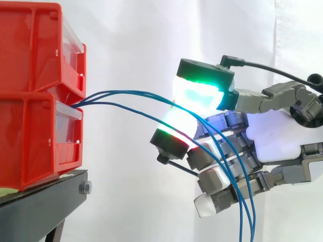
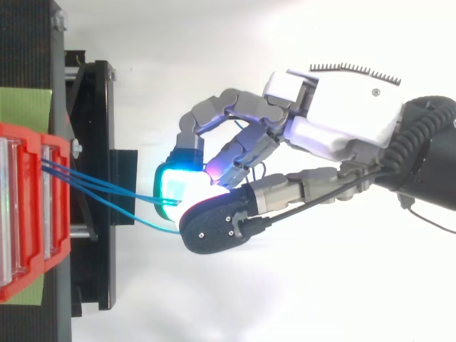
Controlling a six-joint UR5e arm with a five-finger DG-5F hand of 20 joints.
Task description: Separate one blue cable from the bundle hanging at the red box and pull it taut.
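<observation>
Closest to the side camera, far to the left of the hand, stacked red plastic bins [image 1: 35, 126] sit on a black metal stand [image 1: 45, 196]. Out of the gap between them come the thin blue cables [image 1: 116, 92], which arc across open air to the robot hand [image 1: 272, 136]. There two glowing pads [image 1: 199, 93] are closed together where the strands cross, so the hand is pinching the cables; how many it has caught I cannot tell. From above, one strand runs apart from the other two and dips under the dark fingertip, so the separation looks partly made at best. Past the pinch the slack drapes over the curled lower fingers and hangs below the hand. The strands sag, not yet taut. Pulling calls for travel away from the bins, and that side is free room before the white curtain [image 1: 131, 40]; the stand's edge lies well to the lower left.
</observation>
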